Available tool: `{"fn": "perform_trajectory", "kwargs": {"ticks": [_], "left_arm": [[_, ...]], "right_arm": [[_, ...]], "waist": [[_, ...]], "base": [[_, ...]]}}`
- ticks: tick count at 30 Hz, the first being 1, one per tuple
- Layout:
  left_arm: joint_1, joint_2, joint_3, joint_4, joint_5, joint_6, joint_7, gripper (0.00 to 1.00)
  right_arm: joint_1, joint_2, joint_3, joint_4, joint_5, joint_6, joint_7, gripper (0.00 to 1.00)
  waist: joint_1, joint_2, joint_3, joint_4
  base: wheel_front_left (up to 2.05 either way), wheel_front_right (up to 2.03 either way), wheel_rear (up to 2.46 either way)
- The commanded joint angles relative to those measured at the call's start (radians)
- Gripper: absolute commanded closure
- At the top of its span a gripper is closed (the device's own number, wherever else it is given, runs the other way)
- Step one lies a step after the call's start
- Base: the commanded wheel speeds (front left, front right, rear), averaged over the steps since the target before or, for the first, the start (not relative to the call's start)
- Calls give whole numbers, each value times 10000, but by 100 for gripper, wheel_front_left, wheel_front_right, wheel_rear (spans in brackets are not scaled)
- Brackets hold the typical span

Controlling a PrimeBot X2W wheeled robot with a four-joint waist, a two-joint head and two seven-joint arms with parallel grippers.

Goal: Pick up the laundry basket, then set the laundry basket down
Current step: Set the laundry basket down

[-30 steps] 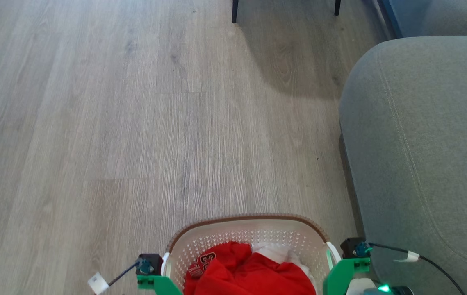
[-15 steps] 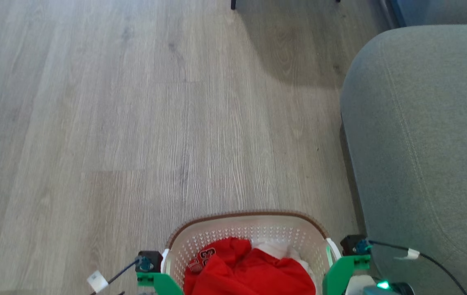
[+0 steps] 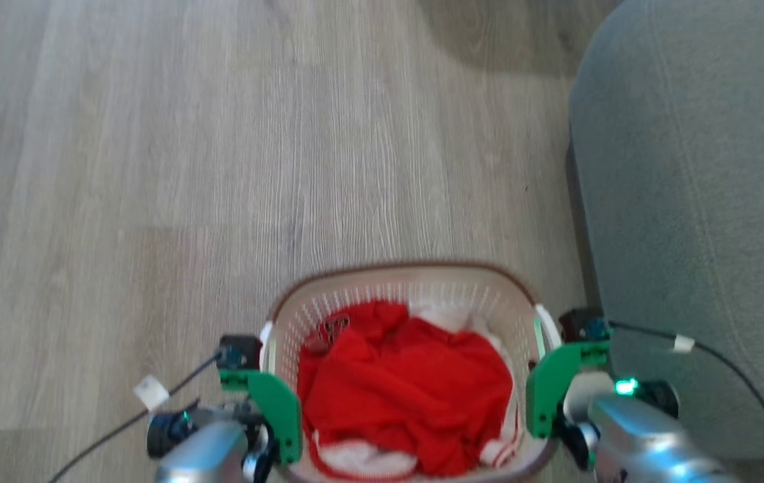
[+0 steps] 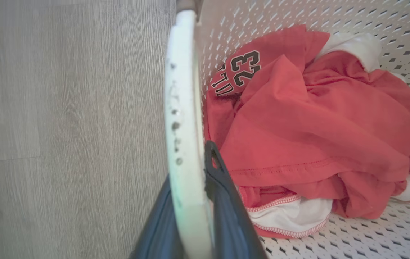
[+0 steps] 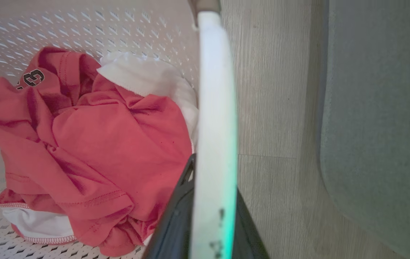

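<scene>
Between the two arms is the laundry basket [image 3: 408, 288], its brown rim spanning from one gripper to the other. Whether its base is clear of the wood floor [image 3: 153, 168] cannot be told.

The left gripper [image 4: 190, 172] is pinched on the basket's left white handle [image 4: 182, 90]. One dark finger lies outside the loop and the other inside, against the perforated wall, and the handle runs straight away from the fingertips. The right gripper [image 5: 215, 176] clamps the right white handle [image 5: 215, 90] the same way, a finger on each side.

Inward of each gripper, inside the basket, lies a crumpled red jersey [image 4: 298, 118] printed with 23, over some white cloth [image 5: 147, 77]. Outward of the right gripper, near the handle but apart from it, rises a grey sofa arm [image 3: 690, 201].

The basket looks like thin perforated plastic, stiff enough to keep its shape, though the walls will likely flex. It should be light even with these few soft clothes inside. Smooth plastic handles may slip or swivel in a narrow pinch, so the two side handles, taken at their middles and kept level, look the right hold. Uneven height between the arms would tip the load to one side, and the sofa arm leaves little room on the right.
</scene>
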State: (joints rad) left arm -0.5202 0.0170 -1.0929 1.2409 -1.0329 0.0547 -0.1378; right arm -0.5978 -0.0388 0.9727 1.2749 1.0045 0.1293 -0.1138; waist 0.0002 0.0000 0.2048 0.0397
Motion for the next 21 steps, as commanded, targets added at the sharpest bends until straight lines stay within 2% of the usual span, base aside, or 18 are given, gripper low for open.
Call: {"fn": "perform_trajectory", "kwargs": {"ticks": [1,14,21], "left_arm": [[-648,332,136,34,-65,141,-177,100],[-2677,332,164,-66,-5,334,-671,100],[-3719,332,145,-229,24,486,-938,100]], "right_arm": [[-581,-114,106,-40,-63,14,-311,100],[-2700,-121,-221,149,-428,14,-884,100],[-3469,-514,-691,156,-977,14,-944,100]], "waist": [[-2,0,701,11],[-2,0,3365,38],[-2,0,4544,178]], "base": [[0,0,0],[0,0,0],[0,0,0]]}}
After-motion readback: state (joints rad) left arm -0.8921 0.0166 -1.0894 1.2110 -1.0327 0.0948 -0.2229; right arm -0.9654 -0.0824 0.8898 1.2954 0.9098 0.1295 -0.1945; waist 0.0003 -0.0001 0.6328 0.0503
